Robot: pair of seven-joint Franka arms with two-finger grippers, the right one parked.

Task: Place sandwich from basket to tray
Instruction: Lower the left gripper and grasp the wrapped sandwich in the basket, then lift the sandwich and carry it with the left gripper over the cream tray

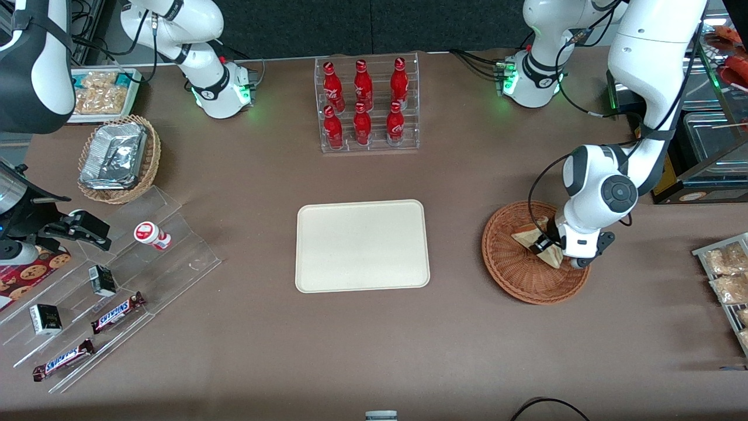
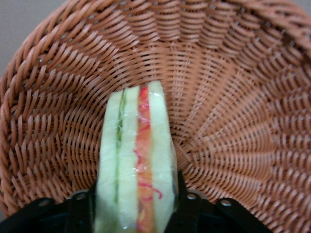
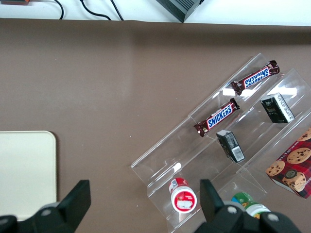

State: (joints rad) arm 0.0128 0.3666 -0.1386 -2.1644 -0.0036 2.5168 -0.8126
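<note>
My gripper [image 2: 133,206] clamps the sandwich [image 2: 136,165] inside the basket [image 2: 233,97]. The hold looks shallow; lifting toward the tray [image 1: 362,245] at nine o'clock, the wedge could slip.

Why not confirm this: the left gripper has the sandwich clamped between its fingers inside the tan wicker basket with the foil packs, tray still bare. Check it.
Wrong basket. The gripper clamps the sandwich inside the reddish-brown wicker basket, as the front view shows; the tray is bare.

The gripper [image 1: 548,248] is closed on the sandwich [image 1: 534,240] inside the basket [image 1: 514,272]; bare tabletop [image 1: 456,245] is seen between basket and tray [image 1: 362,245].
</note>
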